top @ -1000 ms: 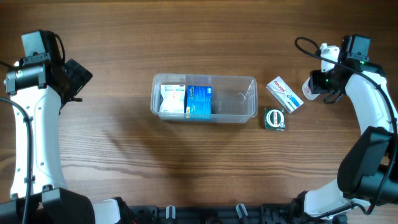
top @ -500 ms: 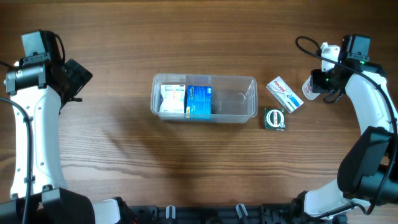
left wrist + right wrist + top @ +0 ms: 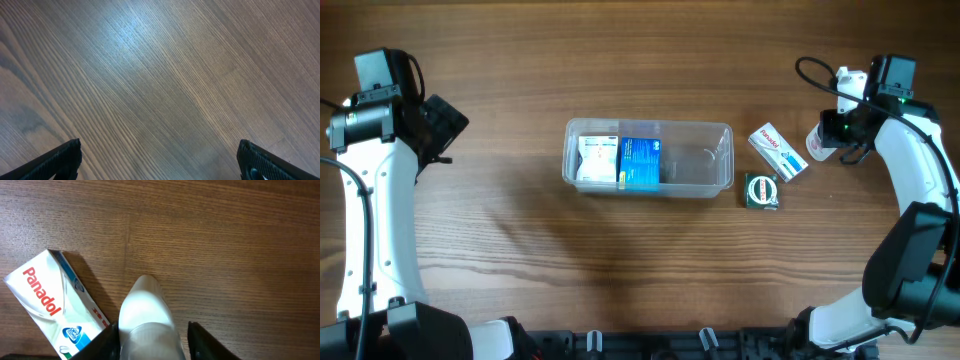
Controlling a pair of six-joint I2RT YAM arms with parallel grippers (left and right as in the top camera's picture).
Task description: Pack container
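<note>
The clear plastic container [image 3: 725,137] sits mid-table and holds a white box [image 3: 597,160] and a blue box [image 3: 640,163]; its right half is bare. A white Panadol box [image 3: 778,151] and a small dark green box [image 3: 761,190] lie to its right. My right gripper [image 3: 832,135] is open, its fingers [image 3: 152,340] straddling a small bottle with a white cap [image 3: 147,315]. The left finger touches the bottle and a gap shows at the right finger. The Panadol box [image 3: 50,305] lies just left of the bottle. My left gripper [image 3: 445,125] is open and empty [image 3: 160,160] over bare wood at the far left.
The table is brown wood. The bottle [image 3: 817,141] stands close to the Panadol box's right end. The green box lies just below the Panadol box, near the container's right end.
</note>
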